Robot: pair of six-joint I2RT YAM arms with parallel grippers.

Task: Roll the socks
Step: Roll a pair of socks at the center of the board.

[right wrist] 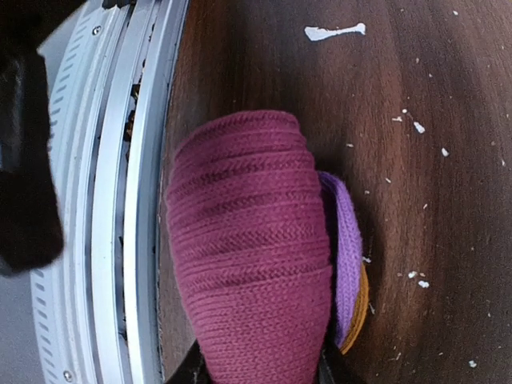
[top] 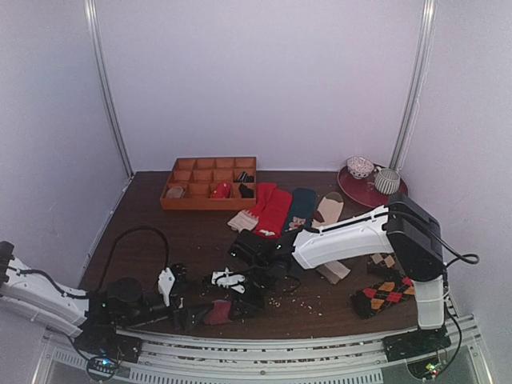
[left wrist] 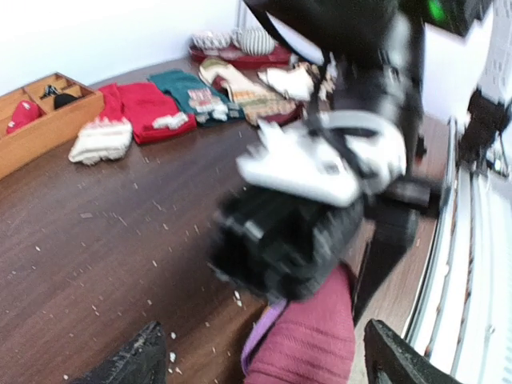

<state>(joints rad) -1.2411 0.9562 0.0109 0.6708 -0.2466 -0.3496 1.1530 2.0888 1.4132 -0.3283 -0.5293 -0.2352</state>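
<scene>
Maroon sock [right wrist: 248, 264]: rolled, at the worktop's [right wrist: 416, 200] near edge by the rail [right wrist: 120, 200].
Right jaws: seemingly pinching its end, to stop unrolling.
Left jaws: spread wide, straddling it, gripping nothing.

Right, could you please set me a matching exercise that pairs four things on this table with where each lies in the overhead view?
Things:
1. maroon sock
2. wooden tray
3. red plate
4. argyle socks

Places:
A. far side, right corner
B. near edge, left of centre
C. near side, right, beside the right arm's base
D. far side, left

Pairs: 1-B; 2-D; 3-A; 4-C.
</scene>
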